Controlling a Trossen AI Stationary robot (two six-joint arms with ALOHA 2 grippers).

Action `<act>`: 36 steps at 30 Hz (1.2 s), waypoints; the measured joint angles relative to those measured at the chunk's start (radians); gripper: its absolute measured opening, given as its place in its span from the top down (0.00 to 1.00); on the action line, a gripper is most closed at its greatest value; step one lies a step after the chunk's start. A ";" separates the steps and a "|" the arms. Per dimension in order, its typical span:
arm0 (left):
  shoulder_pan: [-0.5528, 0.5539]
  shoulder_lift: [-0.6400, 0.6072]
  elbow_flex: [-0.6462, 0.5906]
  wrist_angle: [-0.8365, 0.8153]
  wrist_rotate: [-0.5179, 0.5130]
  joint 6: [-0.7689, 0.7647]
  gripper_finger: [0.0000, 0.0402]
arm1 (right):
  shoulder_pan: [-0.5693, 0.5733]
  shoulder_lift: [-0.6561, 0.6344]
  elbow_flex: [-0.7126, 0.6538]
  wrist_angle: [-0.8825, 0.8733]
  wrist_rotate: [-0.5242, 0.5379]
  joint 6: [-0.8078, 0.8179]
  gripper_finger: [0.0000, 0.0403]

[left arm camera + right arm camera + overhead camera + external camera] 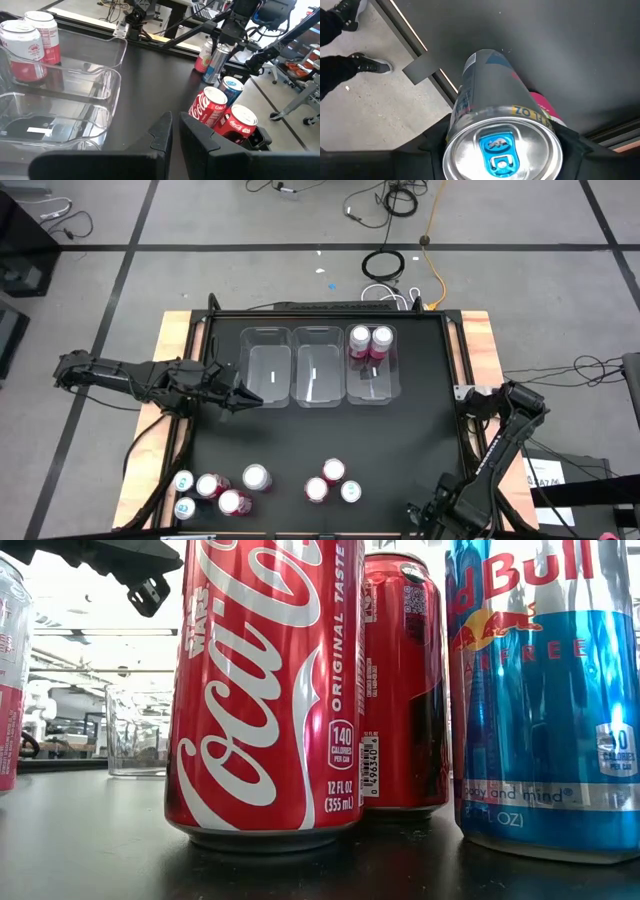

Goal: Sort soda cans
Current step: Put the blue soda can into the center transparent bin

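Closest to the low camera, a red Coca-Cola soda can (265,690) stands upright near the middle of the near edge of the black surface (400,440), with a second red soda can (400,680) just behind it and a blue-and-silver Red Bull can (545,690) just beside it. Toward the near right corner, the right gripper (503,142) has its fingers set against either side of the top of a silver-and-blue soda can (487,90) with a blue tab, which stands upright just beside a pink soda can (545,107). Five more silver-topped cans (208,485) cluster at the near left corner. Three clear rectangular plastic bins (265,370) sit side by side along the middle of the far edge; the right-hand one holds two upright pink-magenta cans (360,338), touching each other at its far end, while the other two hold no cans. The left gripper (250,398) hovers just beside the near left corner of the left-hand bin, its fingers drawn narrow, nearly together, with nothing between them.
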 joint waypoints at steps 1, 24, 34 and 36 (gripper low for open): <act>0.000 0.000 0.000 0.000 0.000 0.000 0.90 | 0.000 -0.001 0.000 -0.001 0.000 -0.010 0.46; 0.001 0.000 0.000 0.001 -0.203 0.006 0.90 | -0.443 -0.301 0.023 -0.136 0.320 -0.365 0.46; 0.053 0.000 0.000 -0.005 -0.244 0.118 0.90 | -0.838 -0.162 0.325 -0.073 0.372 -0.826 0.46; 0.069 0.000 0.000 -0.006 -0.241 0.140 0.90 | -0.900 -0.088 0.417 -0.080 0.366 -0.908 0.46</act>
